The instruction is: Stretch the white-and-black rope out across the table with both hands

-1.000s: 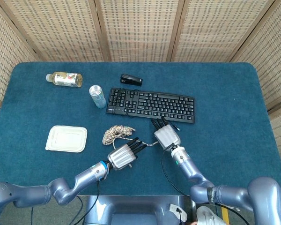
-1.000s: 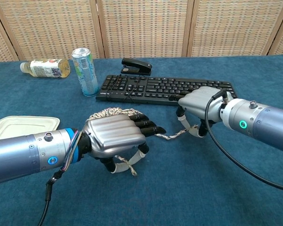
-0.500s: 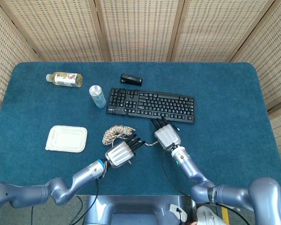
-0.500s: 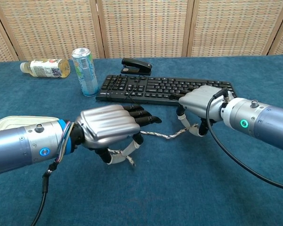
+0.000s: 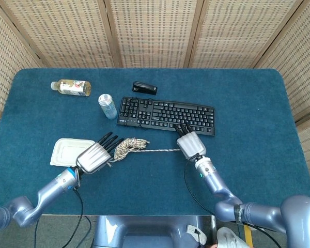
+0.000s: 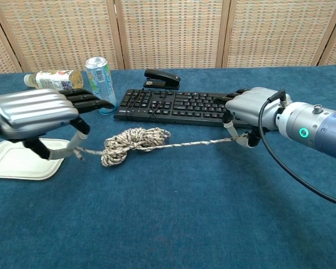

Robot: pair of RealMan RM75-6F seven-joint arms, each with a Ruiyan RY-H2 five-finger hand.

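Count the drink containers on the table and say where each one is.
2. A plastic bottle lies on its side at the far left; a drink can stands upright just left of the keyboard. None seem hidden.

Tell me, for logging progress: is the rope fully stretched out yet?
No. The rope remains bunched mid-length between the left hand and right hand.

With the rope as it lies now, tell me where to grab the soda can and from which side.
Grip the soda can around its middle, coming from its left side or from above. It stands upright with straight round walls. The keyboard sits close on its right, and the left hand holding the rope is just in front, so those sides look crowded.
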